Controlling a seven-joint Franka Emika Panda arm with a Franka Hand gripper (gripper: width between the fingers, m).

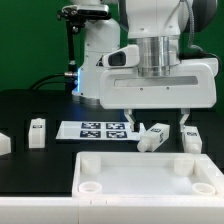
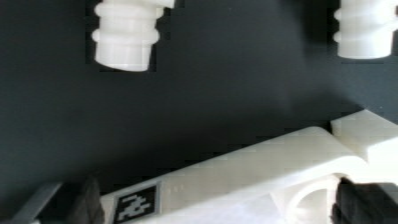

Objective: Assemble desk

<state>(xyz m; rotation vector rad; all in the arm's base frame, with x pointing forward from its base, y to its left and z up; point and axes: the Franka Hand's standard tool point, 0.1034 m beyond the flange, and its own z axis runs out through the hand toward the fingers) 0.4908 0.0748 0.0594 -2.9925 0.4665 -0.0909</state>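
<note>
I have the claw (image 1: 157, 123) spread wide, hanging low over the black bench (image 1: 30, 108) with one finger on each side of a lying leg (image 1: 153, 136). I see nothing pinched. That leg is on its side. Its long axis slants from nearer on the exterior view's left to farther on its right, with a tagged face up. In the wrist view the lying leg (image 2: 267, 170) runs diagonally between the dark fingers (image 2: 59, 205), its tag near one end. A second leg (image 1: 192, 138) sits near it on the exterior view's right. An upright leg (image 1: 37, 132) stands well apart on the left, beside the marker board (image 1: 95, 130). The desk top (image 1: 150, 178) lies flat nearest the camera, its long axis across the view and its round sockets facing up.
</note>
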